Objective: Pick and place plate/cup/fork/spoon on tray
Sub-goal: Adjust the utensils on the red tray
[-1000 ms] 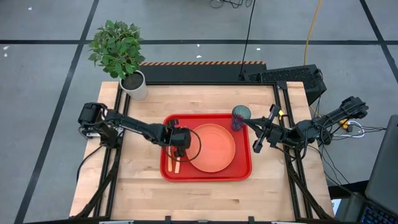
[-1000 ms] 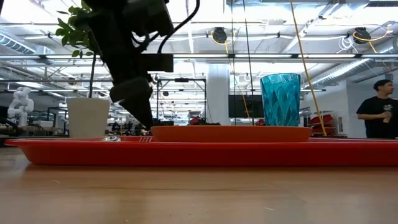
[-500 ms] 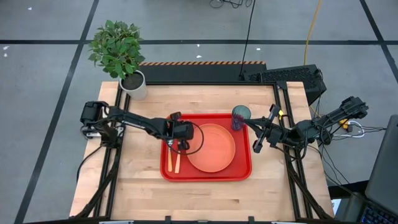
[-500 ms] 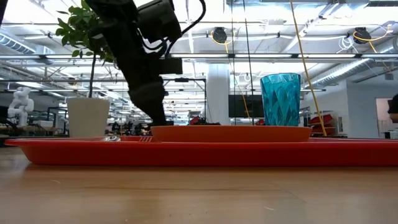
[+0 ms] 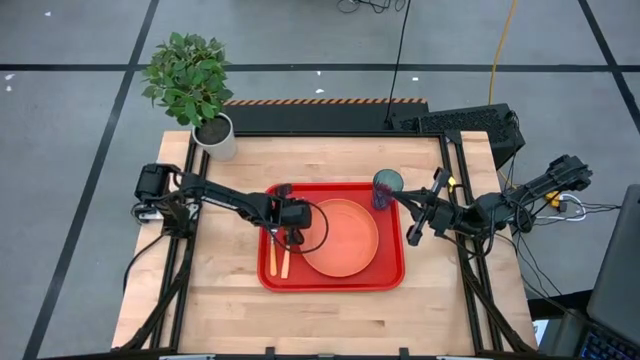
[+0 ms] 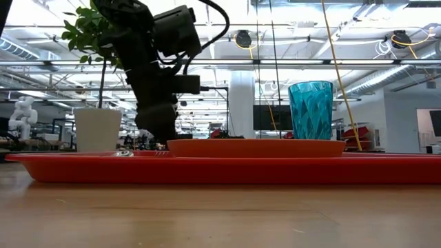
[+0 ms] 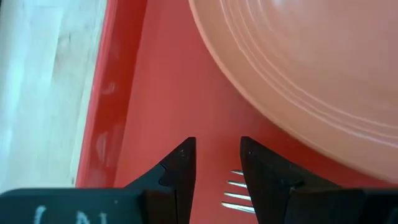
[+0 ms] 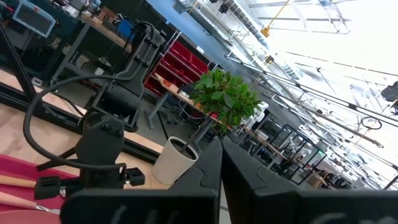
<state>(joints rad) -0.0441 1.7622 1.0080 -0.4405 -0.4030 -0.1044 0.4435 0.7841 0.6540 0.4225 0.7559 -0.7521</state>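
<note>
Left pincer (image 5: pixel 291 234) has pulled back up the tray's left strip since the earlier frame, off the cutlery toward the far-left part; right arm unchanged.

Left pincer: part open, holding nothing; the wrist view shows bare red tray between its fingers and fork tines just beside one finger. Right pincer (image 5: pixel 413 224): shut, empty, parked off the tray's right edge over the bench (image 5: pixel 330 300).

Progress, judged from how things lie: looks essentially complete. All four items are on the tray (image 5: pixel 390 275).
- plate (image 5: pixel 345 238): flat, middle of tray.
- cup (image 5: pixel 386 187): upright, far-right corner of tray, just beside the plate.
- fork (image 7: pixel 236 190) and spoon: two orange handles lie side by side in the left strip of the tray (image 5: pixel 279 260), between rim and plate; cannot tell from above which is which.

Left to do: nothing to place; probably only the left arm's retreat.

Cup contents: cannot tell. Plate carries nothing. A potted plant (image 5: pixel 192 80) stands at the bench's far-left corner, off the tray.
</note>
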